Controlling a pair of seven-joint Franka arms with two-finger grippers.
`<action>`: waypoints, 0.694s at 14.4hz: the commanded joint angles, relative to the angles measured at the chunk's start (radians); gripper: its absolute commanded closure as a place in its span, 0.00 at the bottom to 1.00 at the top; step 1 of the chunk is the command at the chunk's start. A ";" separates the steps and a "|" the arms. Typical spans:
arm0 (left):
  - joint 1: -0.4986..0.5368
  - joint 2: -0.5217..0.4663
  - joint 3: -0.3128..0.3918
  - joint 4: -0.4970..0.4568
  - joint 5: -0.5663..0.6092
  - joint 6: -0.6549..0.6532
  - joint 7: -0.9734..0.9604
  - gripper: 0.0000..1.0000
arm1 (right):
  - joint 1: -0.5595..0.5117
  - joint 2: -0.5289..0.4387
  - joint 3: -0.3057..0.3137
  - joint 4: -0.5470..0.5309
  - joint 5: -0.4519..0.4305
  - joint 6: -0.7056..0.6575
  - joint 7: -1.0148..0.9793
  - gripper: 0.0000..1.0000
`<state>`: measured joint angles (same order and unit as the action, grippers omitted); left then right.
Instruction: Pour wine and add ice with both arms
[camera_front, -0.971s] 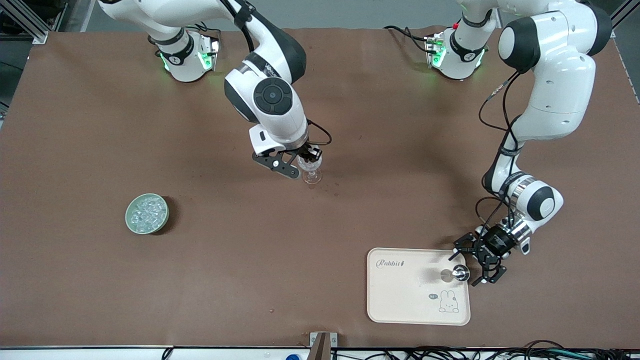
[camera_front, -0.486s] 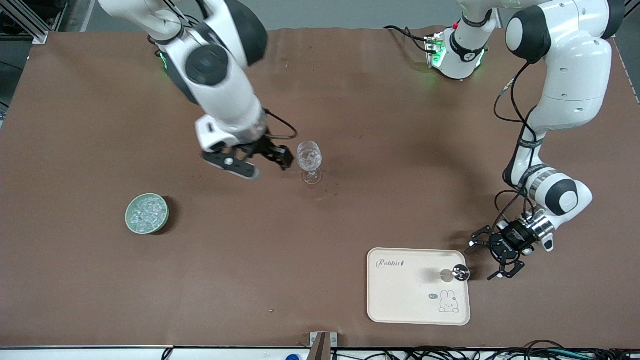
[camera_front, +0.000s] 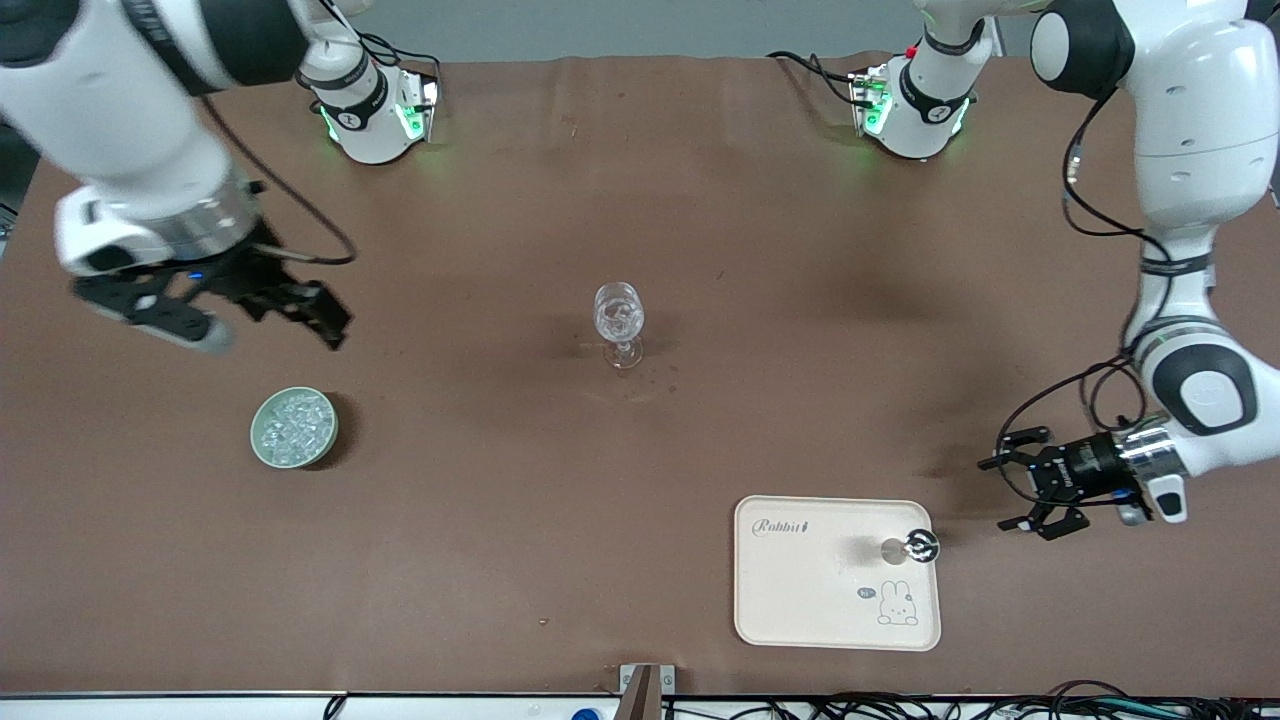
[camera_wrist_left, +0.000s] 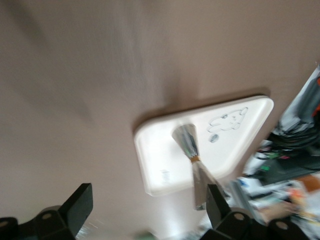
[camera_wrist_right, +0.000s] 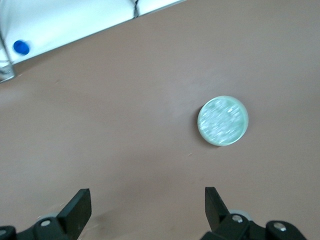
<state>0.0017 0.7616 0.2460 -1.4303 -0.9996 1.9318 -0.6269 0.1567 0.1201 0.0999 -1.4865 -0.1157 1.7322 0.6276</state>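
Your right tool hangs open and empty above the surface near the green bowl of clear ice, high up and moving fast. Your left tool, open and empty, moves up and away from the cream tray.

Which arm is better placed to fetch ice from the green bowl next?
Right. The right pincer hangs open above the table near the green bowl of ice, at its own end. The left pincer is open beside the tray, away from the bowl.
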 joint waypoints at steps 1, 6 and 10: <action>-0.008 0.018 0.010 0.135 0.160 -0.013 0.010 0.00 | -0.055 -0.045 -0.078 -0.025 0.007 0.006 -0.155 0.00; 0.023 -0.034 0.030 0.157 0.163 0.067 0.055 0.00 | -0.085 -0.086 -0.215 -0.011 0.102 -0.072 -0.481 0.00; 0.021 -0.201 -0.034 0.136 0.523 0.041 0.335 0.00 | -0.094 -0.091 -0.246 0.002 0.128 -0.109 -0.543 0.00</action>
<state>0.0269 0.6661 0.2535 -1.2524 -0.6242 1.9962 -0.4028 0.0517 0.0437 -0.1395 -1.4807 -0.0029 1.6458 0.0996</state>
